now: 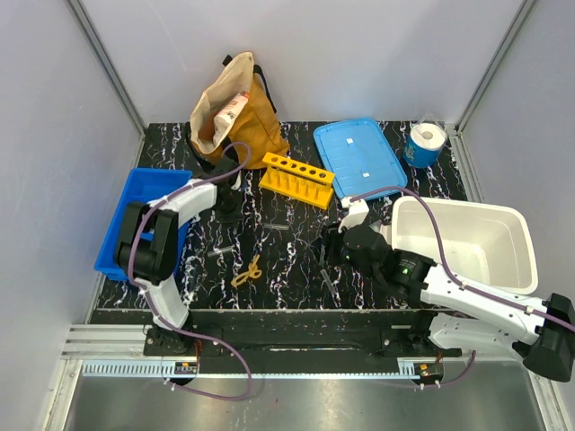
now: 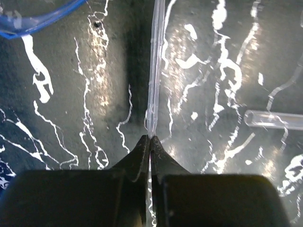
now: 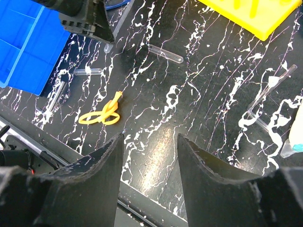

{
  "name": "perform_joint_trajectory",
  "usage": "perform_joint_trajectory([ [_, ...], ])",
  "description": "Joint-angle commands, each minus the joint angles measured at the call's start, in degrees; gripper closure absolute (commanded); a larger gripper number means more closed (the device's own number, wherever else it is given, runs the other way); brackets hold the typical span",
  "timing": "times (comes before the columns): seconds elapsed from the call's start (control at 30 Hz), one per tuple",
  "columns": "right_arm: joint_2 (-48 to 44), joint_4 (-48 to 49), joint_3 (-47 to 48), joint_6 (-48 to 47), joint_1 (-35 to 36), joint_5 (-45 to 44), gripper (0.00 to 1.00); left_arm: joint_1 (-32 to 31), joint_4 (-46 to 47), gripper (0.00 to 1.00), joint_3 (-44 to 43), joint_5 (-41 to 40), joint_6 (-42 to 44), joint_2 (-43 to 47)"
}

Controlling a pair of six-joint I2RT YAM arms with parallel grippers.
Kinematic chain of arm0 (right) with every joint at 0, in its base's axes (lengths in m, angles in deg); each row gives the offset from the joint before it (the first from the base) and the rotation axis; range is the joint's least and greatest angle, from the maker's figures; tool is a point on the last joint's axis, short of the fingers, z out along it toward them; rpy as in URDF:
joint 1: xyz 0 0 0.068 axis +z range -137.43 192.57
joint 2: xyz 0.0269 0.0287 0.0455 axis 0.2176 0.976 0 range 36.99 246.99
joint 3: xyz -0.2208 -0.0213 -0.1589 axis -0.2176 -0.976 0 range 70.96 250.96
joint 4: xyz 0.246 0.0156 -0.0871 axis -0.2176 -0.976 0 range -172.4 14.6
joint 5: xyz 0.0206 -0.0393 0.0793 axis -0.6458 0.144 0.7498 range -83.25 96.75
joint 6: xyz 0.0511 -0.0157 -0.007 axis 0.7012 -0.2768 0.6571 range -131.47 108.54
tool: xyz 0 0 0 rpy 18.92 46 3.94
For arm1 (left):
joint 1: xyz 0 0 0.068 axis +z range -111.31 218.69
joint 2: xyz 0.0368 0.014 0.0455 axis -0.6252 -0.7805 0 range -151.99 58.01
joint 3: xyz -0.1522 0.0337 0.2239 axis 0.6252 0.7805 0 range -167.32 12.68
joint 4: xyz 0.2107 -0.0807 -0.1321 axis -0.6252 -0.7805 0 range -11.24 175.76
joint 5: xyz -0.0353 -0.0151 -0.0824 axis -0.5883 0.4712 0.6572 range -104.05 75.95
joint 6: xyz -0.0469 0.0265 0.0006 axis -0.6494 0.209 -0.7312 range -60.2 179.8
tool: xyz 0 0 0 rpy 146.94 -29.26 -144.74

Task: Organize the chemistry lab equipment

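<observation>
My left gripper [image 2: 150, 138] is shut on the end of a thin clear tube [image 2: 154, 71], which runs straight away from the jaws along the black marbled table. A second clear tube [image 2: 274, 119] lies to its right, and the blue-framed goggles [image 2: 28, 23] show at the top left corner. In the top view the left gripper [image 1: 231, 208] sits near the table's middle left. My right gripper [image 3: 150, 137] hangs open over bare table with nothing between its fingers. A yellow looped piece [image 3: 100, 115] lies to its left, and loose tubes [image 3: 165, 54] [image 3: 87, 72] lie beyond.
A yellow tube rack [image 1: 297, 179] stands mid-table. There is a blue tray [image 1: 115, 235] at the left, a blue lid [image 1: 359, 153] at the back, and a white bin [image 1: 512, 224] at the right. A tan bag [image 1: 234, 112] and a paper roll [image 1: 425, 142] stand along the back edge.
</observation>
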Motion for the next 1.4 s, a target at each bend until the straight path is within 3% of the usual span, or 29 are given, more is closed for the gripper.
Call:
perform_joint_trajectory([
  [0.0, 0.77, 1.60, 0.69, -0.59, -0.12, -1.62, 0.45, -0.04, 1.62, 1.00, 1.58, 5.31, -2.47, 10.08],
  [0.17, 1.91, 1.68, 1.22, -0.77, -0.12, -1.17, 0.44, 0.05, 1.88, 1.00, 4.47, 7.51, -5.81, 21.15],
  [0.27, 2.53, 1.60, 1.49, -0.85, -0.12, -0.73, 0.43, 1.01, 2.32, 1.00, 6.58, 4.37, -10.20, 28.26],
  [0.6, 1.91, 1.24, 0.52, 0.46, -0.12, 1.55, 0.43, 24.82, -2.49, 1.00, 20.56, -7.14, -33.49, 49.02],
  [0.73, 1.91, 0.54, 0.87, 0.47, -0.12, 1.82, 0.43, 31.24, -13.29, 1.00, 19.78, -13.39, -38.94, 47.81],
  [0.93, 2.53, 0.28, 1.84, 0.38, -0.12, 2.96, 0.42, 42.23, -19.56, 1.00, 20.38, -11.83, -39.84, 43.49],
  [1.37, 5.78, 0.01, 3.60, 1.17, -0.12, 5.33, 0.41, 44.52, -15.87, 0.99, 24.43, -13.41, -40.19, 45.87],
])
